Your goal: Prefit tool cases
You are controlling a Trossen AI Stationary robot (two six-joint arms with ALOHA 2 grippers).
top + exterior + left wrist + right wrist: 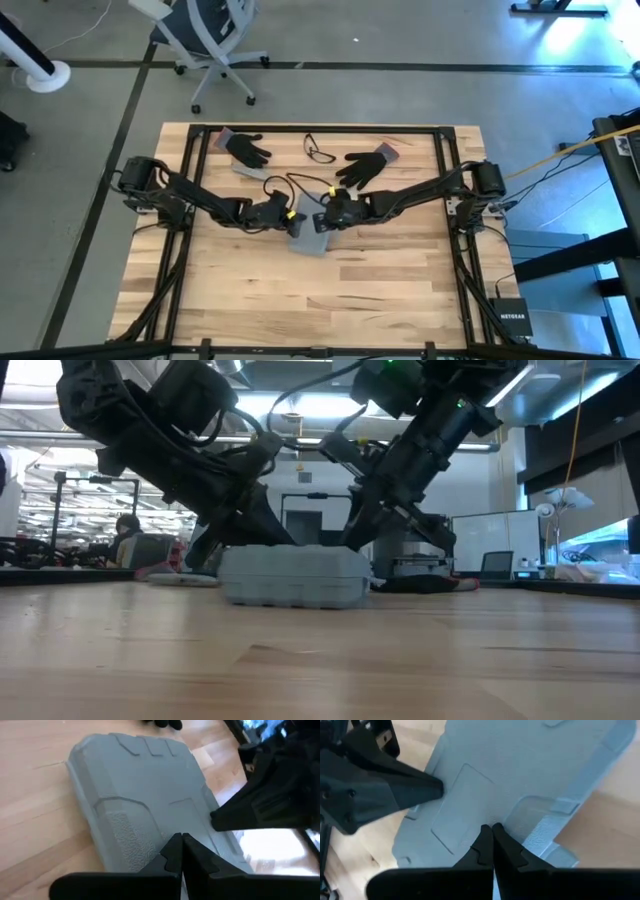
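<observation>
While both arms reach inward from the two sides of the wooden tabletop (380, 280), their pincers meet over the blue-grey tool case (310, 236), which lies flat near the middle of the tabletop, its lid closed and its ribbed outer shell facing up. Seen from above, the left pincer (290, 215) sits at the case's far left edge and the right pincer (322, 222) at its far right edge, the two just beside each other. Each pincer has its fingers pressed together with nothing between them — the left wrist view shows the left fingertips (177, 845) closed to a point over the case's textured lid (145, 805), and the right wrist view shows the right fingertips (487, 834) likewise closed over a smooth raised panel of the case (520, 780). Whether the tips actually touch the plastic cannot be told. In each wrist view the other arm's dark pincer shows at the case's edge. From table height the case (292, 575) rests level on the wood, with both arms slanting down behind it. Farther back on the tabletop lie two black gloves (248, 150) — one toward each side, well apart from the case — and between them a pair of glasses (319, 152). Beyond the tabletop stands an office chair (210, 40) on the grey floor.
</observation>
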